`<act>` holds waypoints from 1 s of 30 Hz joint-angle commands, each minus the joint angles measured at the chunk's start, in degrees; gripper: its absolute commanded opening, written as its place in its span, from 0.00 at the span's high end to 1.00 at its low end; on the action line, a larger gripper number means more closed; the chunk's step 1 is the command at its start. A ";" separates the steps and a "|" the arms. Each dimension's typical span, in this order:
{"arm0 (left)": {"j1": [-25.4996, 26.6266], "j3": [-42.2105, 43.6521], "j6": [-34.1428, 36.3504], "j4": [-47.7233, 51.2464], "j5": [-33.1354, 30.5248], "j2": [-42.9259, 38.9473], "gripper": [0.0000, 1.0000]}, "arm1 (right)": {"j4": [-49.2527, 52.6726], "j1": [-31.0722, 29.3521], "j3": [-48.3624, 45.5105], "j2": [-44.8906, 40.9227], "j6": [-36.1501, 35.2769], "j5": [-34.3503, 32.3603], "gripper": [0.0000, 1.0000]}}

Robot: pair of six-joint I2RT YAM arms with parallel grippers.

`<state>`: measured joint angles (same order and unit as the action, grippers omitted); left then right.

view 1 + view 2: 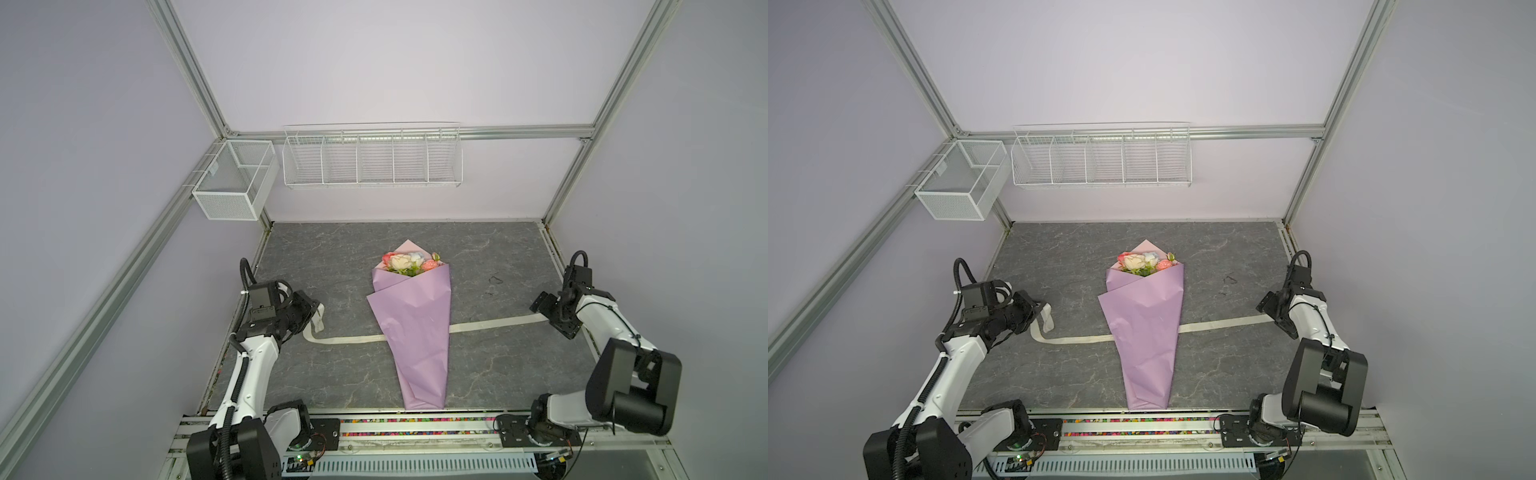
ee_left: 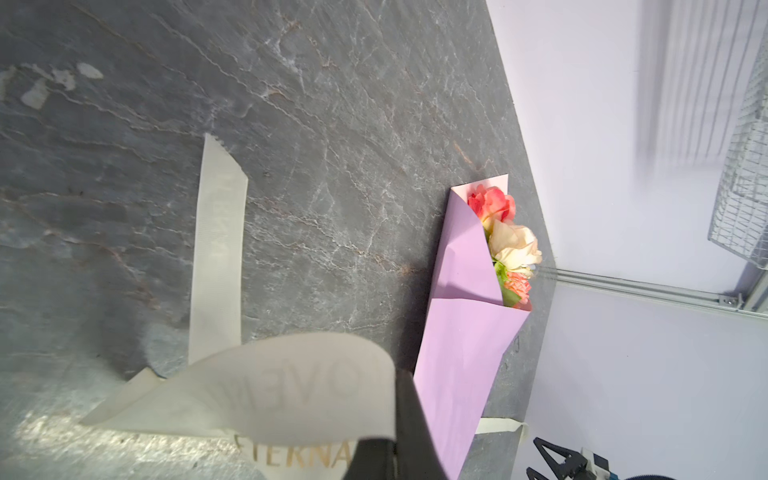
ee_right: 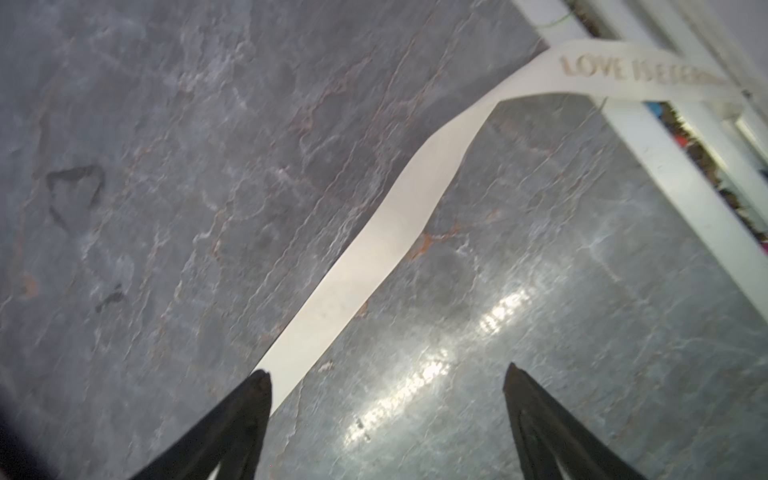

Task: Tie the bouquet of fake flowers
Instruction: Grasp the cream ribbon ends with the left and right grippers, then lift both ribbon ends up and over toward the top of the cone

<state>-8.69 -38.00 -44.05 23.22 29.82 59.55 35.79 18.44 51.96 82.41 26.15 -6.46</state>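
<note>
Cream ribbon (image 1: 345, 340) is being pinched by the left gripper (image 1: 316, 311); the right gripper (image 3: 386, 374) is being held wide. The bouquet of fake flowers (image 1: 409, 262) looks light and squashy, probably best held low.

Bouquet (image 1: 411, 268): one, at the table's centre.
Blooms (image 2: 513, 245): four can be told apart.
Paper sheet (image 1: 409, 328): one.
Ribbon (image 1: 353, 339): one, running from 9 to 3 o'clock.
Table (image 1: 498, 374): one.
Arms: two, left arm (image 1: 253, 361) at 8 o'clock, right arm (image 1: 602, 316) at 4 o'clock.
Grippers: two, left gripper (image 1: 317, 312), right gripper (image 3: 386, 374).
Baskets: two, mesh basket (image 1: 232, 183) at 11 o'clock, wire rack (image 1: 372, 160) at 12 o'clock.
Rack compartments: five.
</note>
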 commanded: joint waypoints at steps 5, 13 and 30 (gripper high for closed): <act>-0.24 2.16 0.88 -0.29 -2.01 -5.90 1.00 | 1.77 5.92 7.17 8.34 -2.63 2.61 0.12; -0.22 2.93 -0.30 -1.55 0.45 -6.86 1.00 | 3.25 5.22 13.16 18.08 -3.11 0.74 0.13; -0.22 0.77 0.62 -0.76 0.32 -6.94 1.00 | 6.15 -0.21 17.07 26.97 -7.02 -3.80 0.42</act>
<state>-8.69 -35.29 -44.29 22.17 29.91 52.82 39.42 18.96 70.19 108.14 20.18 -8.25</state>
